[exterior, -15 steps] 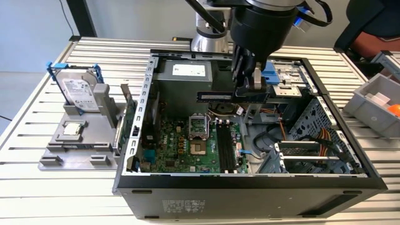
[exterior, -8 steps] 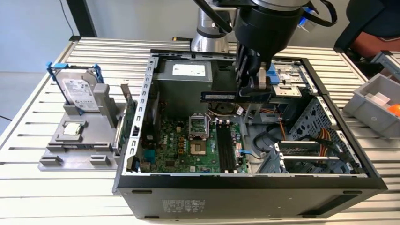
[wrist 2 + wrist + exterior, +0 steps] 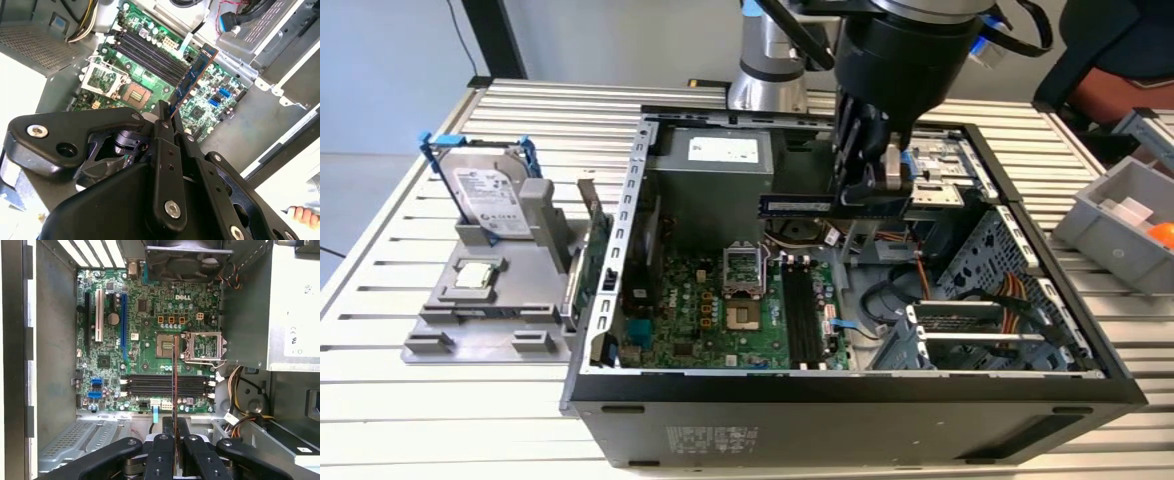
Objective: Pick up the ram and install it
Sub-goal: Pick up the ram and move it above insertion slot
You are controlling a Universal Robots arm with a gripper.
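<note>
Ram (image 3: 797,206) hangs clamped in the gripper (image 3: 865,198) above the open computer case (image 3: 854,405) (on a slatted table (image 3: 560,120)).

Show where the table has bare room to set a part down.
Bare slats of the table show at the exterior view's lower left, bordered by the grey holder and the case, and at its upper left past the hard drive. Crowded: inside the case, where the pincer holds the ram above the motherboard.

Slatted metal table (image 3: 534,110), open computer case (image 3: 854,410), grey parts stand (image 3: 467,322), grey bin (image 3: 1105,218), perhaps plastic
</note>
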